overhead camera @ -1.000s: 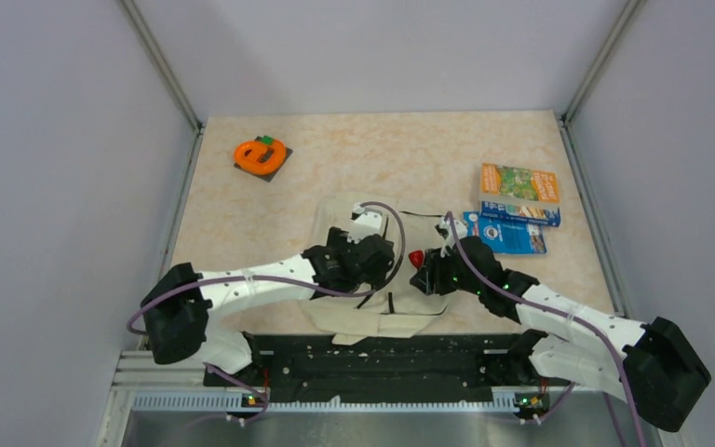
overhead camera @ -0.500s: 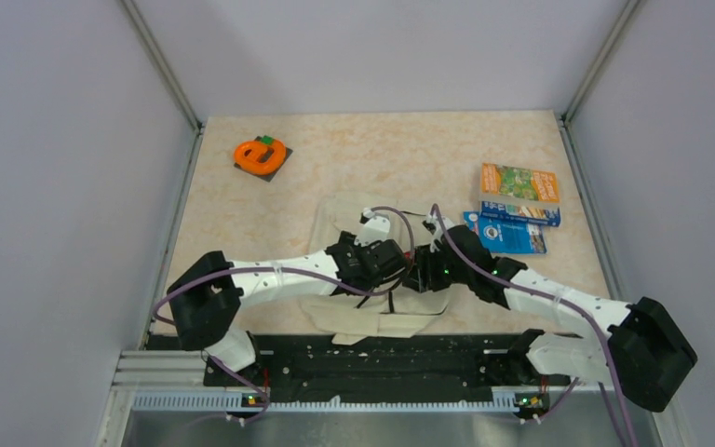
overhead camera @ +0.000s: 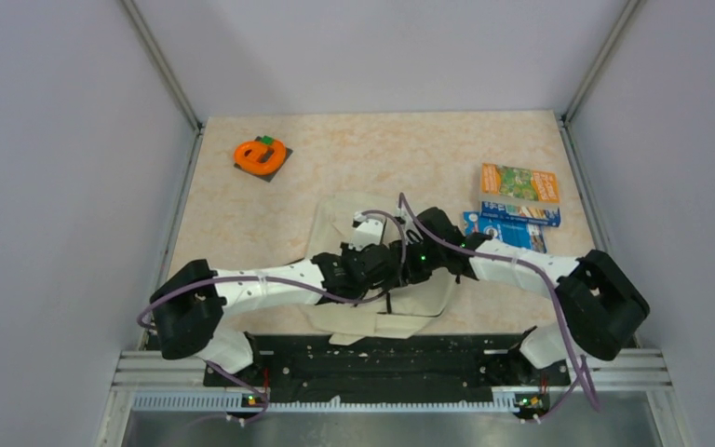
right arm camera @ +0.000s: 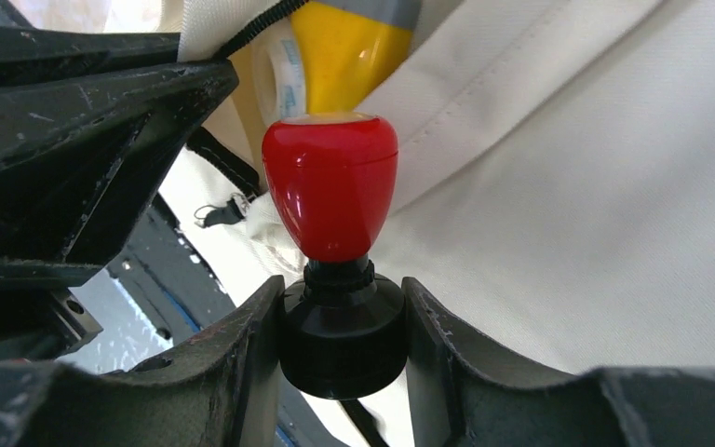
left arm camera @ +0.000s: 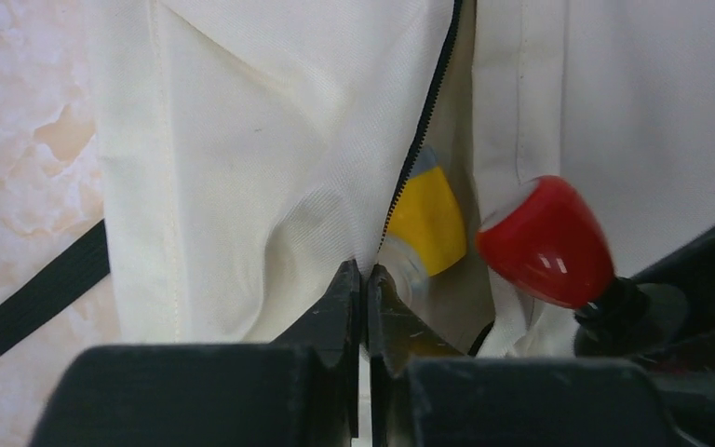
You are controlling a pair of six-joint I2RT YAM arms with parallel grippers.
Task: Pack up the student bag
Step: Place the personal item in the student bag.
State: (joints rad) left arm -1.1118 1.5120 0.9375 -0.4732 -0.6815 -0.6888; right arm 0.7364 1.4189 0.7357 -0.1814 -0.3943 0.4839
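**Student bag.** The student bag (overhead camera: 408, 317) is found lying flat on the tabletop (overhead camera: 382, 158), at the middle of the near edge, and is partly covered by both arms. A black strap (left arm camera: 47, 298) is seen running out from under one edge of the bag onto the tabletop.

**Left gripper** (left arm camera: 366, 279). The jaws are pressed fully together. The cream fabric at the black zipper (left arm camera: 424, 130) is pinched between them, and an opening in the bag is shown just beside the pinched edge.

**Right gripper** (right arm camera: 343, 291). The jaws are set narrow and clamped on the round black base of a red-knobbed object (right arm camera: 330, 186), whose knob points away from the wrist. The knob is placed at the bag's opening, just beside the left gripper. A yellow item (left arm camera: 425, 219) is lodged inside the opening, close to the knob. Whether the two touch cannot be told.

**Elsewhere on the tabletop.** An orange object on a dark square (overhead camera: 261, 155) is noted at the far left, well apart from the bag. An orange booklet (overhead camera: 519, 183) and a blue booklet (overhead camera: 512, 233) are laid flat at the right, the orange one partly on top of the blue one. The blue booklet is the nearer to the bag and is partly hidden by the right arm.
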